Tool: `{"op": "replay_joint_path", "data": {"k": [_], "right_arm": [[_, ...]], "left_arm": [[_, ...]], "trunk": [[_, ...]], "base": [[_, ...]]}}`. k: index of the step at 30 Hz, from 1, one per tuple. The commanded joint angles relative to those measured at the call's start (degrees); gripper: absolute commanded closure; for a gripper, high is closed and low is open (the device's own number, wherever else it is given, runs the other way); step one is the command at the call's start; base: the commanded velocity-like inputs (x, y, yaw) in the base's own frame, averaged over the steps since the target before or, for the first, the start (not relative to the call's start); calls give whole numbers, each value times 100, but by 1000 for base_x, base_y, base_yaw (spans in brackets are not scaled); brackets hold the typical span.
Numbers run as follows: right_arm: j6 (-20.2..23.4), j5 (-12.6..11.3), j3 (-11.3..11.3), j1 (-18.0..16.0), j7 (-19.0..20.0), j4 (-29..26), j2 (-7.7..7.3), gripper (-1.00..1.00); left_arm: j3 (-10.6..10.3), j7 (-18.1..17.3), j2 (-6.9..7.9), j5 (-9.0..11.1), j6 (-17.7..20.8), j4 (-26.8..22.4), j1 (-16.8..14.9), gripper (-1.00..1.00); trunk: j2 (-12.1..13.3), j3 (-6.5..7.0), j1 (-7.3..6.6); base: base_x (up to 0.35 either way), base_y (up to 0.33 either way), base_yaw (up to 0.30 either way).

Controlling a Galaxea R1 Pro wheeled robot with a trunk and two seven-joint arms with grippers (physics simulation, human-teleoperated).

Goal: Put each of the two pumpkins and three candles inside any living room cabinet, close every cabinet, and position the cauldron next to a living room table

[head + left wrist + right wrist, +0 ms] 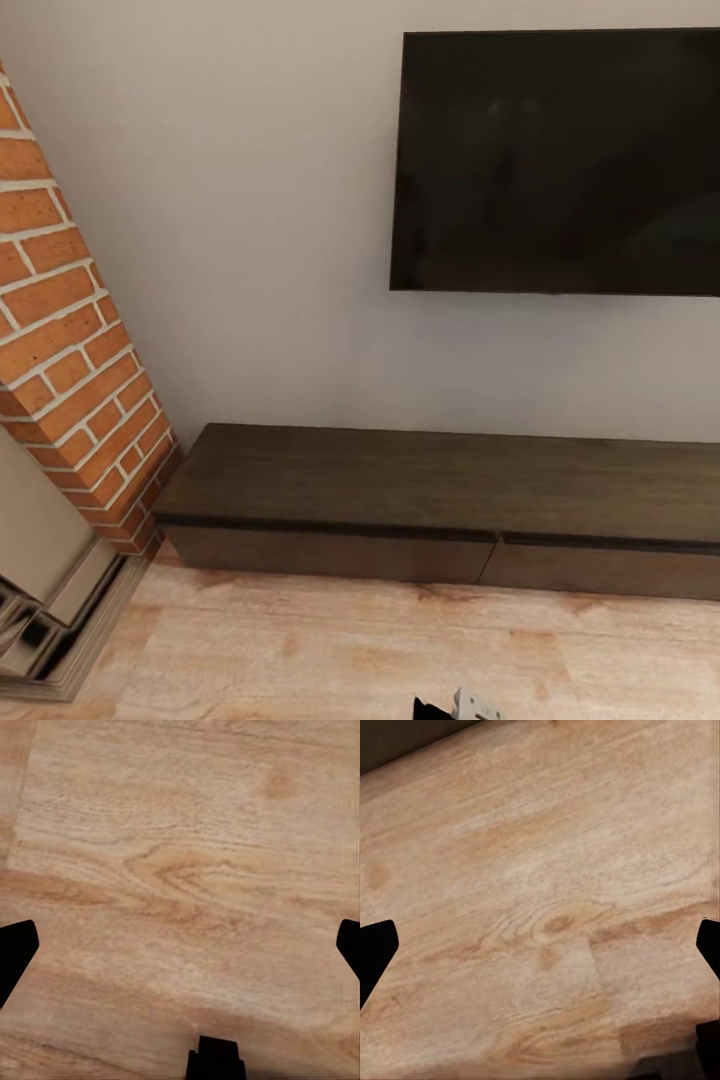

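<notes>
Floorboards of pale wood (pixel 330 640) stretch bare between the robot and the cabinet (pixel 440 495), the long low dark-brown unit standing against the grey wall under a wall-mounted television (pixel 560 160). Both drawer fronts in sight sit flush and closed, and its top carries nothing. The cabinet runs off the picture's right edge, so its far end cannot be judged. At its left end a brick chimney breast (pixel 70 340) crowds close, with the stepped base of a fireplace surround (pixel 50 620) cut off at the corner.

Left gripper (pixel 180 945) is spread wide, holding nothing, one dark fingertip (pixel 15 952) at each side with plain floor between them. Right gripper (pixel 540 952) is likewise spread and unloaded over the floor, with a dark strip, hard to identify, beyond its fingertips.
</notes>
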Motion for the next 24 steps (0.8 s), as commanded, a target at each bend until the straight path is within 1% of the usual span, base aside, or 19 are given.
{"op": "replay_joint_path", "data": {"k": [1, 3, 6, 7, 9, 11, 13, 14, 15, 17, 18, 19, 21, 22, 24], "right_arm": [[-15, -64, 42, -4, 2, 30, -3, -100], [0, -86, 34, -4, 66, 95, -17, -100], [26, -113, 14, -6, 162, 192, -91, -100], [31, -119, 8, -6, 1882, 389, -111, -100], [33, -130, 4, -6, 1973, 379, -130, -100], [33, -188, -14, -6, 2043, 330, -146, -100], [33, -300, -88, -8, 2122, 224, -182, -100], [33, -338, -117, -8, 2170, 162, -209, -100], [36, -364, -135, -8, 2224, 101, -247, -100], [39, -387, -151, -7, 2296, 28, -306, -100], [40, -399, -159, -5, 2343, -29, -345, -100], [41, -403, -166, -5, 2364, -56, -362, -100], [41, -407, -172, -7, 2433, -95, -380, -100], [42, -409, -174, -10, 2520, -122, -396, -100], [43, -416, -182, -9, 2820, -177, -498, -100]], "left_arm": [[-47, 3, 25, 23, 24, -15, -2, -100], [-40, -61, 50, 24, 88, -59, -9, -100], [-24, -158, 142, 37, 185, -156, -24, -100], [-20, -1267, 240, 43, 1359, -402, -26, -100], [-17, -1346, 331, 49, 1463, -620, -28, -100], [-10, -1498, 414, 53, 1797, -905, -30, -100], [3, -1734, 491, 49, 2180, -1199, -30, -100], [6, -1871, 553, 51, 2300, -1341, -30, -100], [8, -1945, 589, 54, 2344, -1412, -30, -100], [11, -2274, 721, 58, 2492, -1679, -30, -100], [14, -2498, 788, 57, 2630, -1842, -30, -100], [23, -2623, 825, 56, 2738, -1944, -34, -100], [83, -2783, 899, 57, 2896, -2108, -36, -100], [210, -2939, 985, 61, 3029, -2315, -39, -100], [445, -3151, 1090, 57, 3270, -2655, -50, -100]], "trunk": [[-2, -5, -1], [-2, -5, -1], [-2, -5, -1], [-2, -5, -1], [-2, -5, -1], [-2, -5, -1], [-2, -5, -1], [-2, -5, -1], [-2, -5, -1], [-2, -5, -1], [-2, -5, -1], [-2, -5, -1], [-2, -5, -1], [-2, -5, -1], [-2, -5, -1]], "base": [[2, 1, 0], [1, 1, 0], [0, 0, 0], [0, 0, 0], [0, 0, 0], [0, 0, 0], [0, 0, 0], [0, 0, 0], [0, 0, 0], [0, 0, 0], [0, 0, 0], [0, 0, 0], [0, 0, 0], [0, 0, 0], [0, 0, 0]]}}
